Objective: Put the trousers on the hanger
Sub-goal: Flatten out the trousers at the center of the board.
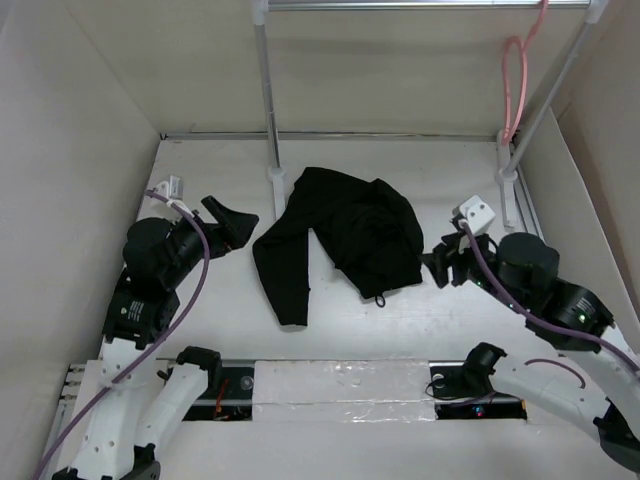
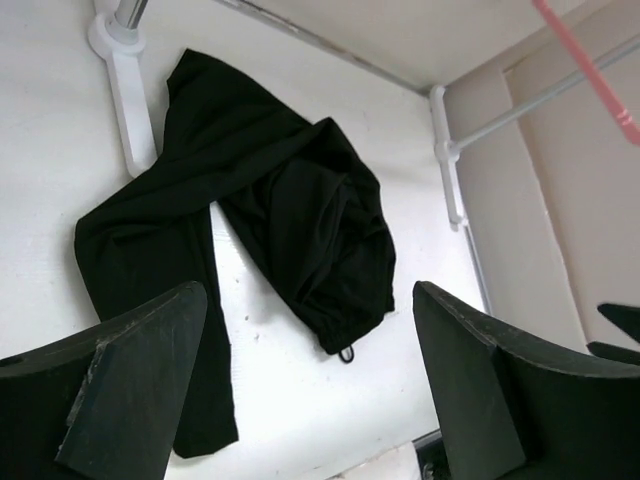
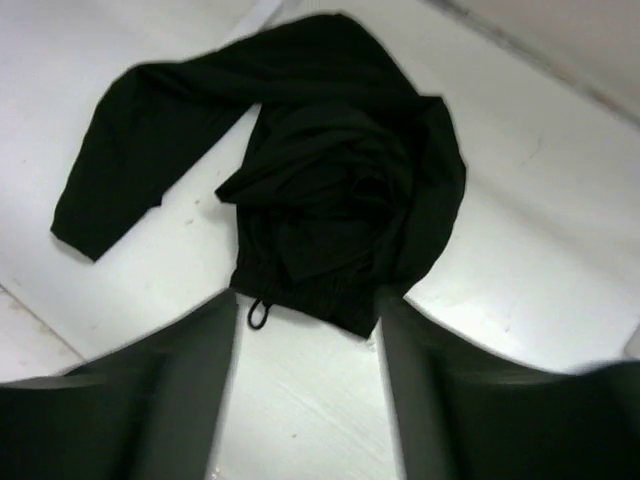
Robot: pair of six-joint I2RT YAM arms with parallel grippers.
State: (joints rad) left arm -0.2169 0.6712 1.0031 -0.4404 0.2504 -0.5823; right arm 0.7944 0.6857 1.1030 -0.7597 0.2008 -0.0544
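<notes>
The black trousers (image 1: 345, 235) lie crumpled on the white table, one leg stretched toward the near left, the waistband with a cord loop toward the near right. They also show in the left wrist view (image 2: 270, 200) and the right wrist view (image 3: 330, 200). The pale-pink hanger (image 1: 514, 85) hangs from the rack at the far right; a piece of it shows in the left wrist view (image 2: 590, 65). My left gripper (image 1: 232, 222) is open and empty, left of the trousers. My right gripper (image 1: 440, 265) is open and empty, just right of the waistband.
A white rack stands at the back, with one pole (image 1: 267, 90) behind the trousers, a slanted pole (image 1: 555, 90) at the right and a top bar (image 1: 420, 5). Beige walls (image 1: 60, 150) close in both sides.
</notes>
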